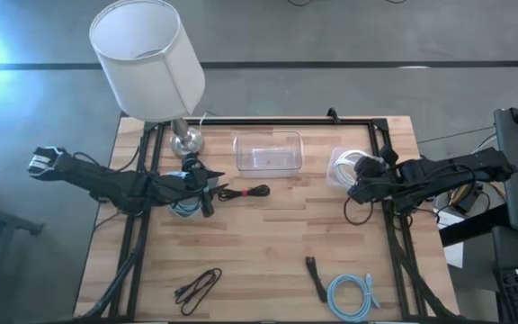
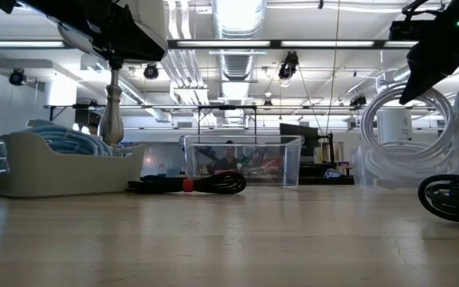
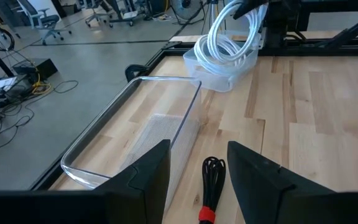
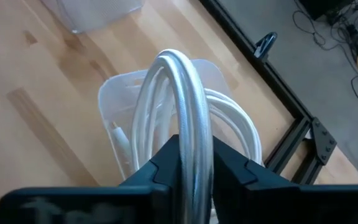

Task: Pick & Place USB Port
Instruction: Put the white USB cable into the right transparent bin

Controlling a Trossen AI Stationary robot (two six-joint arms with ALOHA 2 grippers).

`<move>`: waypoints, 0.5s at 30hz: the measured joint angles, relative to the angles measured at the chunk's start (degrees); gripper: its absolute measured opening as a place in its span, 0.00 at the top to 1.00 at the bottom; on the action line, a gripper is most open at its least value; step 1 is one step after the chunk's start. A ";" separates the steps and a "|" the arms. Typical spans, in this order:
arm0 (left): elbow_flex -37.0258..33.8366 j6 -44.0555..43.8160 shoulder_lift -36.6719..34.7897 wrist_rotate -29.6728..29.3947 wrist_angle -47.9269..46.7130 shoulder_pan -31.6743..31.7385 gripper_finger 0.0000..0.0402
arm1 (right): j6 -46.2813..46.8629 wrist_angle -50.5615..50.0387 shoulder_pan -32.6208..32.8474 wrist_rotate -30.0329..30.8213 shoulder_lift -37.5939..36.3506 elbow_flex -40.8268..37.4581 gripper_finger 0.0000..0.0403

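Right gripper (image 4: pixel 194 177) clenched on white cable coil (image 4: pixel 185 118) over its small tub (image 1: pixel 340 168), right of clear bin (image 1: pixel 267 151), left gripper (image 3: pixel 197 177) released, above black cable (image 1: pixel 245 192), left of bin

Both arms reach inward from the sides, held well above the table: left claw (image 3: pixel 197 171) parted (2 fingers apart), right claw (image 4: pixel 194 163) clamped shut.

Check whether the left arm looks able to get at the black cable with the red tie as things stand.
Probably yes. The left pincer is open and empty, with the black cable with the red tie lying on bare wood between its fingers, beside the clear tray; nothing covers it.
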 joint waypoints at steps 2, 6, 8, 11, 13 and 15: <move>0.00 0.00 0.00 0.00 0.00 0.00 0.59 | 0.02 -0.10 0.00 -0.14 0.17 -0.02 0.80; 0.00 0.00 0.00 0.00 0.00 0.00 0.59 | 0.02 -0.09 0.00 -0.09 -0.10 -0.02 0.74; 0.00 -0.02 0.00 0.01 0.02 0.00 0.59 | 0.02 -0.12 0.00 -0.06 -0.51 -0.02 0.71; 0.00 -0.04 0.00 0.02 0.00 0.00 0.59 | 0.01 -0.29 0.00 0.15 -1.09 0.08 0.67; 0.00 -0.09 0.00 0.02 0.02 0.00 0.59 | 0.92 -1.55 0.01 1.04 -1.48 0.76 0.65; 0.00 -0.11 0.00 0.02 0.02 0.00 0.59 | 3.22 -4.53 0.04 2.91 -1.60 1.71 0.64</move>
